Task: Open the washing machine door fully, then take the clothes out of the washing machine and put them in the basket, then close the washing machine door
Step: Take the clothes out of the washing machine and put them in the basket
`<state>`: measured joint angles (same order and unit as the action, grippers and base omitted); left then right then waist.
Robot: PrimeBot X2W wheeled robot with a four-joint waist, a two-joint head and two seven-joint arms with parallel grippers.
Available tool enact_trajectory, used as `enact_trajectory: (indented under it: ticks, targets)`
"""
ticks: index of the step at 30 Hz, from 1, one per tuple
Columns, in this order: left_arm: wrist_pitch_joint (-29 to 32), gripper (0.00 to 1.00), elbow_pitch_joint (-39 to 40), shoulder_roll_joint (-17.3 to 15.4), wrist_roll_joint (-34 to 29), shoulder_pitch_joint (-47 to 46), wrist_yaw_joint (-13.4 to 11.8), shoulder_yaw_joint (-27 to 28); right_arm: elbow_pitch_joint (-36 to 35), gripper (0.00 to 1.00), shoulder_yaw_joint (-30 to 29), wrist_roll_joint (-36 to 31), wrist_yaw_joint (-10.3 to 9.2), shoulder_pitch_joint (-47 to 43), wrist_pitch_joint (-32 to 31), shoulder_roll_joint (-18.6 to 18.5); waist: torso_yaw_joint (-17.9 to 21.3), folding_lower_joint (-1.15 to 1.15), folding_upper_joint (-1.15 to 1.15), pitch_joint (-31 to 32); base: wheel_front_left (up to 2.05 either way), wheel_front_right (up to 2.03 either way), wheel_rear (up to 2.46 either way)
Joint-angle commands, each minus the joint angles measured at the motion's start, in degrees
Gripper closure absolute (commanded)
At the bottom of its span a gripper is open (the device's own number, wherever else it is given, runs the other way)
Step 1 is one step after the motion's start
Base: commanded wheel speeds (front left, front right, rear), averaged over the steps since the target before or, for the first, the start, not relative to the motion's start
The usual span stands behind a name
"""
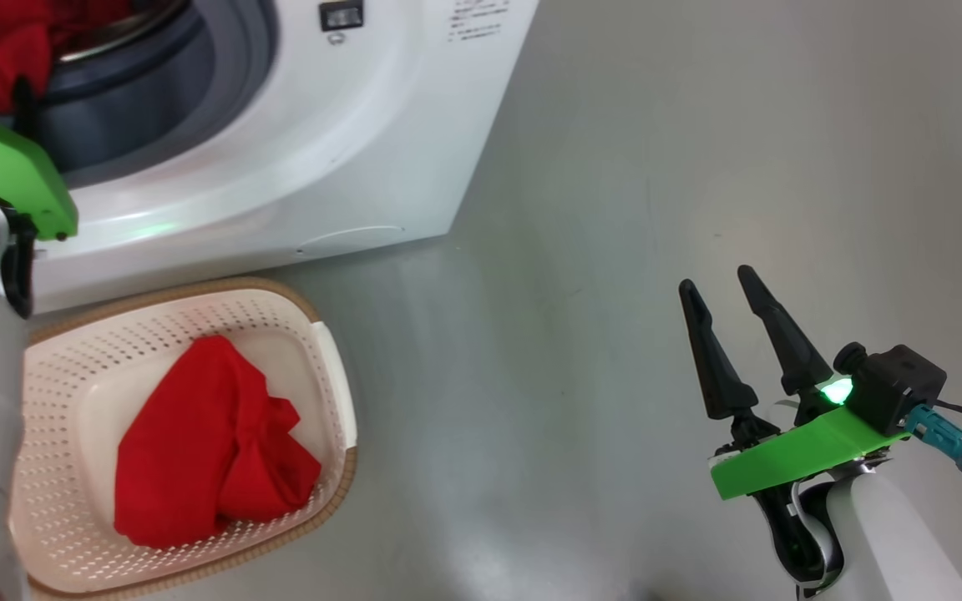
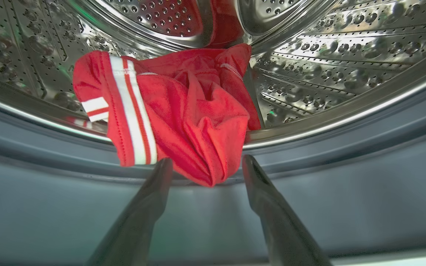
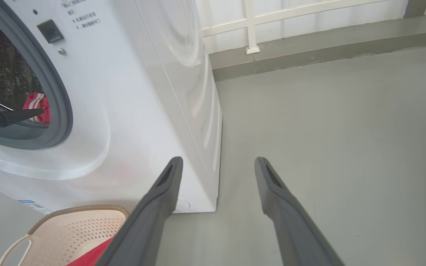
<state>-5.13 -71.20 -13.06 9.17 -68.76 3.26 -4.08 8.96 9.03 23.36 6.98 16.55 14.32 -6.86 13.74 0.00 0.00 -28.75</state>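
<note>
The white washing machine [image 1: 281, 167] stands with its opening uncovered; the washing machine door is out of view. A bunched red garment with white stripes, part of the clothes [image 2: 183, 111], hangs over the steel drum's front lip onto the grey gasket. My left gripper [image 2: 207, 164] is open inside the opening, its fingertips on either side of the garment's lowest fold. Another red piece [image 1: 205, 442] lies in the cream basket [image 1: 197, 292] on the floor before the machine. My right gripper [image 1: 716, 280] hovers open and empty over the floor to the right.
Grey floor [image 1: 615, 209] stretches right of the machine. A low grey kerb [image 3: 309, 48] and a white railing [image 3: 250, 26] line the far wall. My left arm's green bracket [image 1: 9, 171] crosses the machine's front, just above the basket.
</note>
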Motion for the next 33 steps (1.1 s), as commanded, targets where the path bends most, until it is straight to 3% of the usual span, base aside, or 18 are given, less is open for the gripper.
enact_trajectory:
  ticks: [1,13,14,15,16,19,25,33]
  targets:
    - [-0.43,0.00,0.37,-3.11,-0.39,-1.59,-0.34,-0.02,-1.50,0.00,1.55,-0.49,0.51,0.27,0.68,0.24,1.04,0.00,0.00,-1.03,0.00,0.00,0.00]
    - [-0.69,0.00,-1.89,-6.38,-1.03,-4.22,-0.34,-1.86,-1.55,0.00,2.62,-0.23,0.51,1.22,0.68,1.08,3.64,0.00,0.00,-3.00,0.00,0.00,0.00]
    - [-0.78,0.09,-1.97,-6.61,-1.01,-4.25,-0.34,-1.95,-1.60,0.00,2.65,-0.20,0.51,1.18,0.68,1.15,3.81,0.00,0.00,-3.08,0.00,0.00,0.00]
    - [-0.78,0.09,-1.97,-6.61,-1.01,-4.25,-0.34,-1.95,-1.60,0.00,2.65,-0.20,0.51,1.18,0.68,1.15,3.81,0.00,0.00,-3.08,0.00,0.00,0.00]
    - [-0.78,0.45,-2.06,-6.78,-0.96,-4.26,-0.31,-2.03,-1.64,0.00,2.67,-0.20,0.51,1.14,0.68,1.22,3.97,0.00,0.00,-3.14,0.00,0.00,0.00]
    - [-0.90,1.00,-2.25,-7.13,-0.81,-4.27,-0.21,-2.28,-1.66,0.00,2.68,-0.18,0.51,1.03,0.68,1.38,4.32,0.00,0.00,-3.24,0.00,0.00,0.00]
    - [-3.34,1.00,-2.43,-6.67,0.07,-4.09,0.40,-2.40,-1.56,0.00,1.99,-0.34,0.51,0.98,0.68,1.42,3.94,0.00,0.00,-2.83,0.00,0.00,0.00]
    - [-9.20,1.00,-0.77,-2.30,3.91,-2.59,2.08,-0.42,-1.73,0.00,0.15,-0.80,0.51,0.76,0.68,0.31,0.05,0.00,0.00,0.15,0.00,0.00,0.00]
